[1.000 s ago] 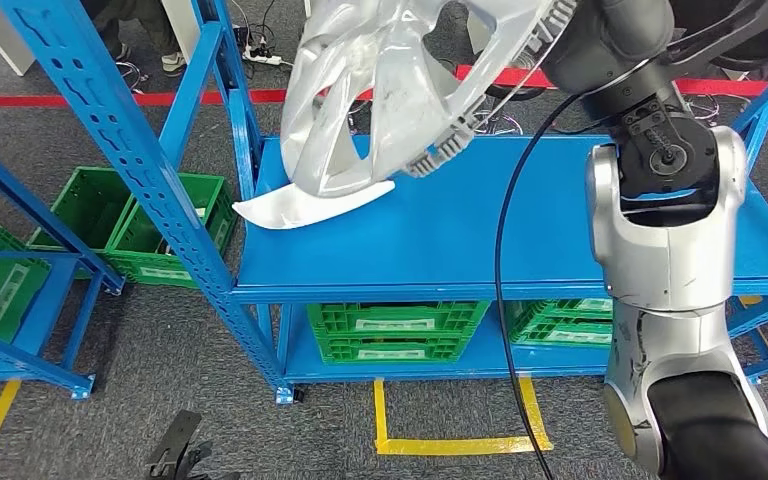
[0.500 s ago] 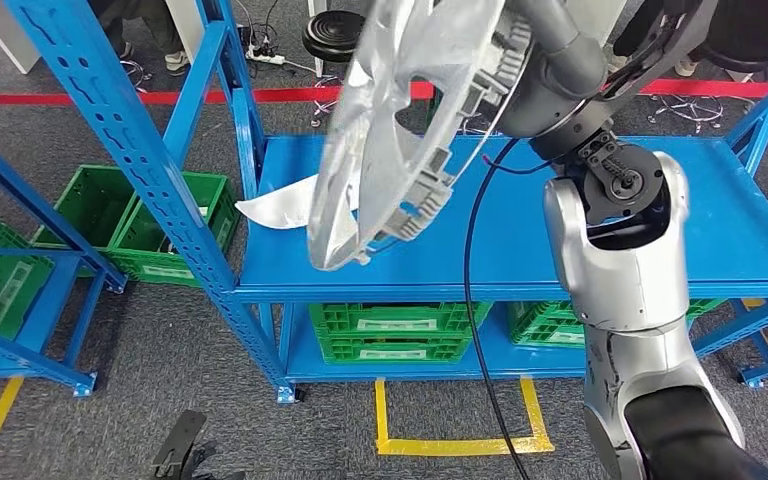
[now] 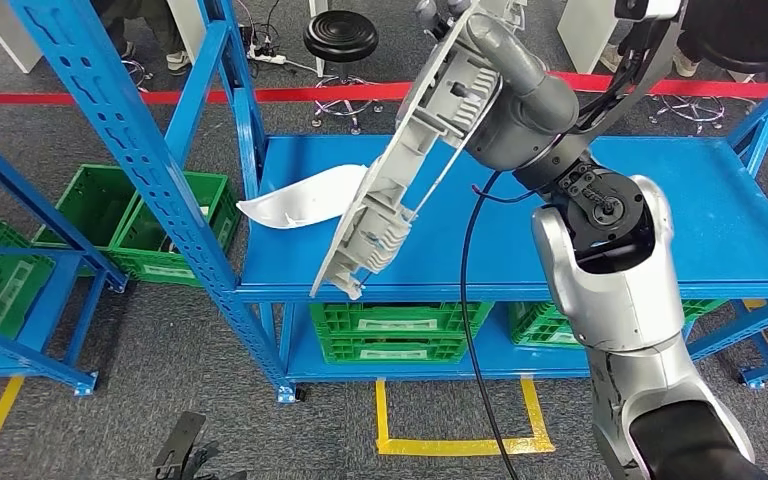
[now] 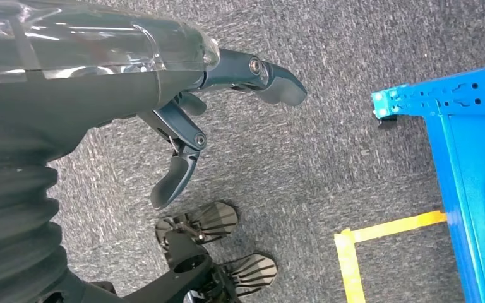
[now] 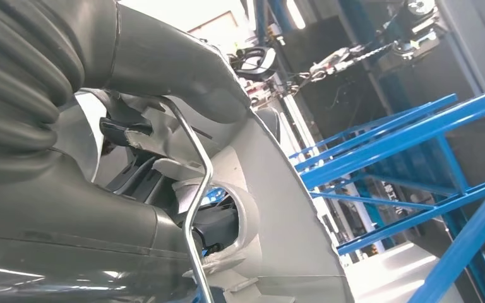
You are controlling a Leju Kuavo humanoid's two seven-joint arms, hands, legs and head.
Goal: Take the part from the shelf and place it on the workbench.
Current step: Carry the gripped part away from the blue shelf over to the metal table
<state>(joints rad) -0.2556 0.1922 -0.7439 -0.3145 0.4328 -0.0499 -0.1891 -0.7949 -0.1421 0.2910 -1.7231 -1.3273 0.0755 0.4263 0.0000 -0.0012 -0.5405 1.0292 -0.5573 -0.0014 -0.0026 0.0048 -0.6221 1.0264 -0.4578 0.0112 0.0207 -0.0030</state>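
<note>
The part [image 3: 400,180], a large silver-grey wheel cover, is held up in the air by the right hand [image 3: 465,25], edge-on in the head view. It slants from high near the top of the picture down to a low tip in front of the blue shelf's [image 3: 460,240] front edge, and its ribbed back faces the robot's silver right arm [image 3: 600,270]. In the right wrist view the hand [image 5: 164,170] grips the cover [image 5: 278,208], its thick grey thumb lying against the pale plastic beside a thin wire ring [image 5: 196,202]. A second white curved piece [image 3: 300,200] lies flat on the shelf's left side, behind the raised cover. Green crates [image 3: 395,330] sit on the lower level, and another [image 3: 140,220] stands on the floor to the left. A black stool [image 3: 340,40] stands beyond the shelf. The left hand [image 4: 189,120] hangs over grey carpet with its fingers apart and holds nothing.
</note>
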